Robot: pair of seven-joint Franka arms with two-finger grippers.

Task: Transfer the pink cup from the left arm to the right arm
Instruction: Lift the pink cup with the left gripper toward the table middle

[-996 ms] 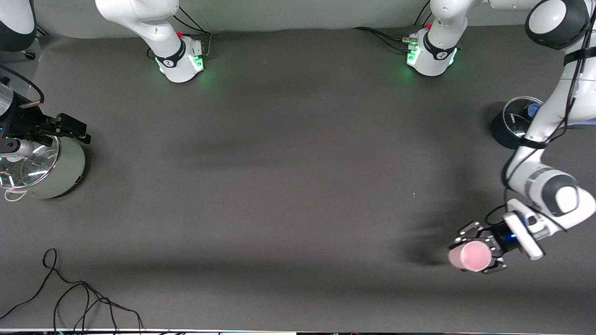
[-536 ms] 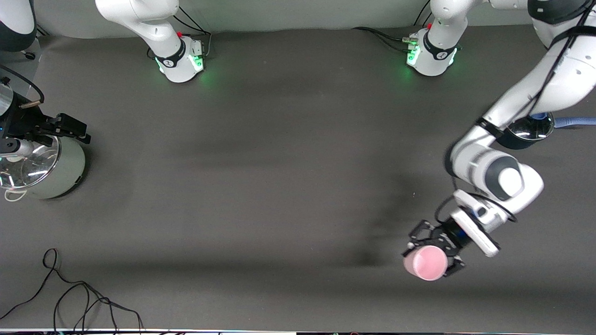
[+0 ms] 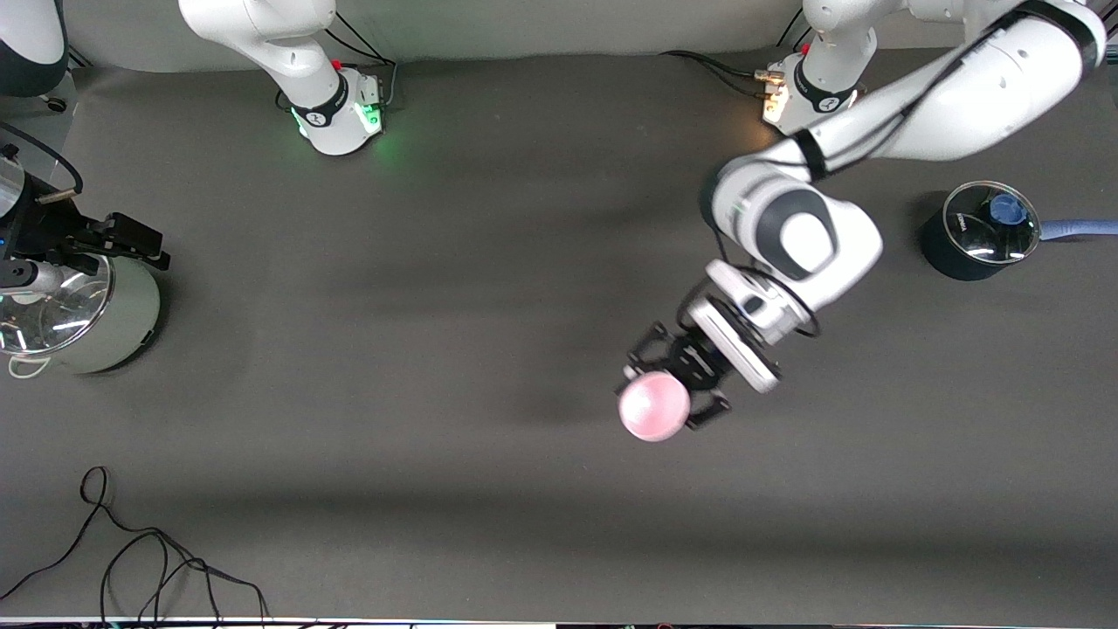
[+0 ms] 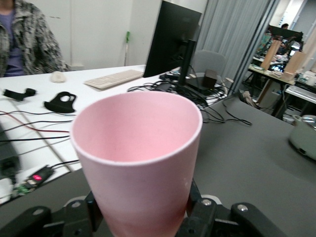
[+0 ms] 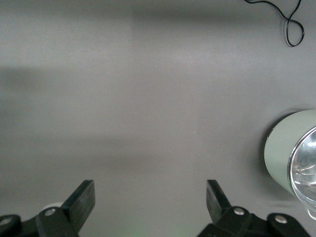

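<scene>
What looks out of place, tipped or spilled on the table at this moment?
Nothing stands out. The left gripper holds the pink cup over bare table; the cup looks empty. The right gripper waits open beside the pale green pot. No spill shows.

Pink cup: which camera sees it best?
The left wrist view: the pink cup fills it, clamped in the left gripper. The front view shows it small, from above. The right wrist view misses it.

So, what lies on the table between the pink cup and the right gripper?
Nothing: in the front view only bare grey table lies between the pink cup, held by the left gripper, and the open right gripper over the pale green pot.
</scene>
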